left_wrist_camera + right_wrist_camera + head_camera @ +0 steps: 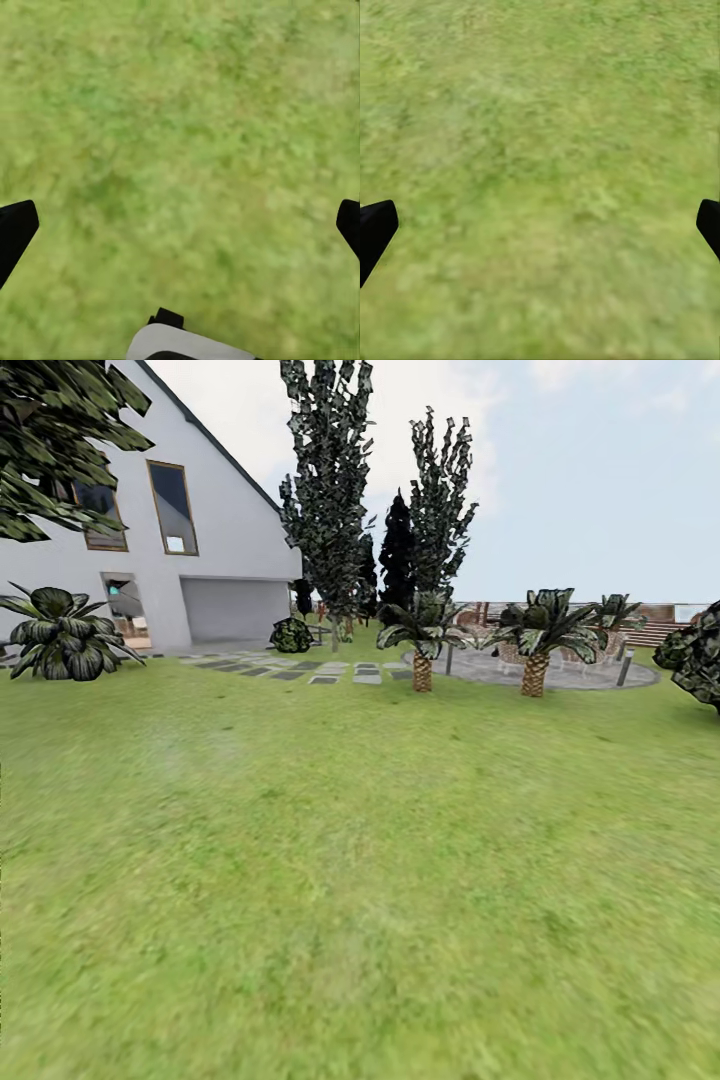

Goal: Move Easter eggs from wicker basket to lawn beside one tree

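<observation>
**Transit over the lawn, search step**

We judge the robot is on its way. Both the left hand (pixel 180 225) and right hand (pixel 540 225) hang released over the lawn (pixel 360 880), holding nothing. Tall trees (pixel 330 490) stand beside the white house (pixel 215 550). Next: locate basket and eggs.

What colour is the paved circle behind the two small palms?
Grey and mottled: the paved circle, seen best in the head view, lies behind the palms, beyond the green lawn.

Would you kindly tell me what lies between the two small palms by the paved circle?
In the head view, the grey paved circle shows between the left palm and the right palm.
</observation>
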Available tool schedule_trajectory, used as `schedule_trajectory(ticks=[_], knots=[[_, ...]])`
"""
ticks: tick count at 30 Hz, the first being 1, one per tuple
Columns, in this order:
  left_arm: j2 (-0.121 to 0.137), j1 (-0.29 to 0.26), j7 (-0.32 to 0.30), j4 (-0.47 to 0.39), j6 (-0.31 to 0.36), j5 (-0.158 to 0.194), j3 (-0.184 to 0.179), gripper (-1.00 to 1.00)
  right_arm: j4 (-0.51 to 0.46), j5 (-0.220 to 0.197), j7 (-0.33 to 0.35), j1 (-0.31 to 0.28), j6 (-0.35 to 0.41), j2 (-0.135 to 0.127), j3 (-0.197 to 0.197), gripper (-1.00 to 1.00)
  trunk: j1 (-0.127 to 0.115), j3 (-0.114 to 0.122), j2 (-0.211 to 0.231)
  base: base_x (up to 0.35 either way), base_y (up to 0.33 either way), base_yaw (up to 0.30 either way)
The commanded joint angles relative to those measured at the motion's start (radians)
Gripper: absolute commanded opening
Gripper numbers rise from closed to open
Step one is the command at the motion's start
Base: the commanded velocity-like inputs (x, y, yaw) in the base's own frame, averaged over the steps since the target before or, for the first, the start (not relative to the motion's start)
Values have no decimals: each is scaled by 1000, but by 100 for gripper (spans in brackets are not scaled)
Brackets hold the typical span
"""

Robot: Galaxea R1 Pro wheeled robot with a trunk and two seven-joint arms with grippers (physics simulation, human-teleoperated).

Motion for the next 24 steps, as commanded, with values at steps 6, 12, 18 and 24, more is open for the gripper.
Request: schedule_trajectory(ticks=[6,12,18,24], knots=[[0,1,0,-1,0,1,0,100,0,-1,-5,0,-3,0,1,100,1,0,0,96,328,0],[1,1,0,-1,0,1,0,100,0,-1,-4,0,-3,2,1,100,1,0,0,163,307,0],[-2,1,1,-1,-2,0,1,100,0,-1,-4,0,-3,2,1,100,1,0,0,171,111,0],[-3,1,0,3,-6,0,0,100,0,-1,-4,0,-3,3,1,100,1,0,0,16,7,0]])
